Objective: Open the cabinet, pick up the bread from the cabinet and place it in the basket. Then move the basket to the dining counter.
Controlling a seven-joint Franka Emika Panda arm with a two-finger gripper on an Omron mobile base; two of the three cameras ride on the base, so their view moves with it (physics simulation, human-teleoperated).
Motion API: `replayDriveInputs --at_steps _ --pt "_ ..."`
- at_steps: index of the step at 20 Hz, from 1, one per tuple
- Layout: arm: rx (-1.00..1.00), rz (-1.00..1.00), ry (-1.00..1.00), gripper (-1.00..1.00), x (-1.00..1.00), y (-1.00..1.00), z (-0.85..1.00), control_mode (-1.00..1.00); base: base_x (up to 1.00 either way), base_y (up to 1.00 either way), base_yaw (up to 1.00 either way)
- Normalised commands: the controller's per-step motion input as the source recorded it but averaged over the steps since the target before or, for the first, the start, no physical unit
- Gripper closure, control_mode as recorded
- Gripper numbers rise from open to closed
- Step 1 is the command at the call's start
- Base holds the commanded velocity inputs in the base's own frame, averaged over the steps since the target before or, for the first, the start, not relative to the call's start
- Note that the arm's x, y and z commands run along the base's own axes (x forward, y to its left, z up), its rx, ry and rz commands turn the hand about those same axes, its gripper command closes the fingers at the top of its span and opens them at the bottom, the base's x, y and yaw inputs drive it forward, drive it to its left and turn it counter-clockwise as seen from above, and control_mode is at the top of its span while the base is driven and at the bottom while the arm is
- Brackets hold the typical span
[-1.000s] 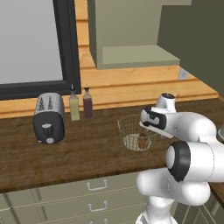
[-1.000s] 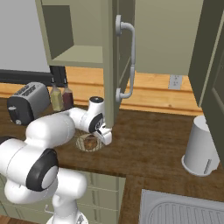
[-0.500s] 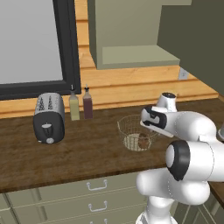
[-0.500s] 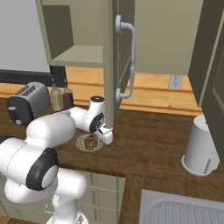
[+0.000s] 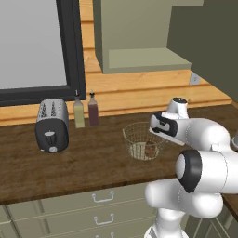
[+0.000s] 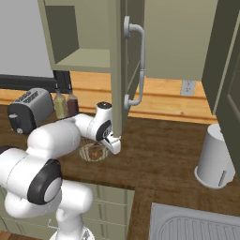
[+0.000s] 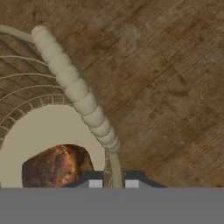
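I see the basket (image 5: pixel 142 142) as a round bowl of thin pale wire with a thick, ropy rim and a flat beige disc for a base. It stands on the dark wood tabletop (image 5: pixel 83 162), to the right of the toaster (image 5: pixel 51 125) and two bottles (image 5: pixel 86 110). The bread (image 7: pixel 57 166) is a small, dark brown, crusty lump lying on that beige disc inside the basket; from the left base view it is only a brownish smudge behind the mesh.

The cabinet (image 6: pixel 84 33) hangs open above, its door (image 6: pixel 129 61) swung out edge-on with the curved silver handle toward me. In the right base view that door edge cuts across part of the arm, and the arm hides much of the basket. In the hand view, the bread's lower edge and the fingertips' ends are cut off.

My end effector (image 7: pixel 113 181) sits at the basket's rim, its fingers apart, one on each side of the wire wall just below the ropy edge. The bread lies just inside the basket, close beside the fingers.
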Motion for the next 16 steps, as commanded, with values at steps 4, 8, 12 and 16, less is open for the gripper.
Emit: replayDriveInputs --at_steps 4,8,12,16 --pt "0.0 -0.1 -0.02 1.0 -0.16 -0.03 0.5 -1.0 0.0 0.0 0.0" --pt "0.0 -0.12 -0.06 1.0 -0.37 -0.07 0.52 -1.0 0.0 0.0 0.0" --pt "0.0 -0.16 -0.07 1.0 -0.3 -0.08 0.47 -1.0 0.0 0.0 0.0" --pt "0.0 -0.15 -0.02 1.0 -0.26 -0.14 0.54 -1.0 0.0 0.0 0.0"
